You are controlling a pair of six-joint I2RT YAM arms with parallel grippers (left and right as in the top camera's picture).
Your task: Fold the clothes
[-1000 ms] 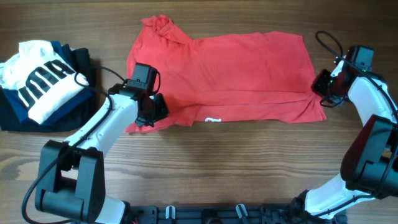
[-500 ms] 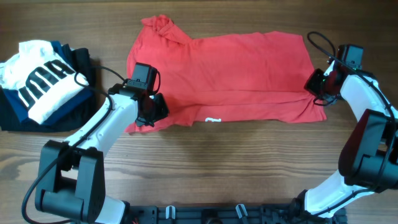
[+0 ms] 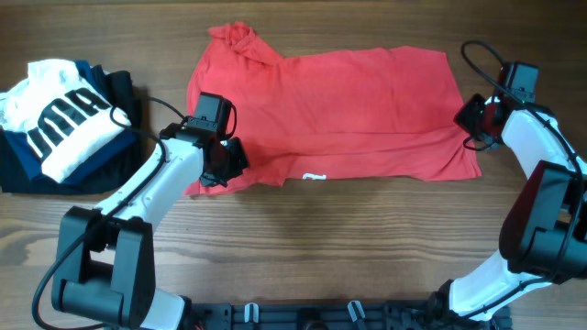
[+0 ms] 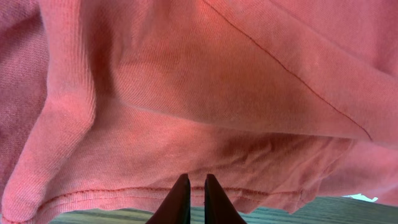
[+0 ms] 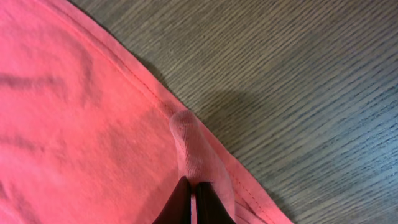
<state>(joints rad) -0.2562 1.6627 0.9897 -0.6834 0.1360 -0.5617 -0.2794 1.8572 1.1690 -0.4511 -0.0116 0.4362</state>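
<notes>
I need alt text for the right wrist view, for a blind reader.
The right gripper pinches a raised fold at the hemmed edge of a red T-shirt, jaws shut. Wood-grain table fills the upper right.

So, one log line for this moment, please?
left gripper: shut above red T-shirt hem | right gripper: shut on its edge | fold: not finished

Bright, soft, even light falls on the bench. The shirt edge casts a small soft shadow. Close views are sharp.
</notes>
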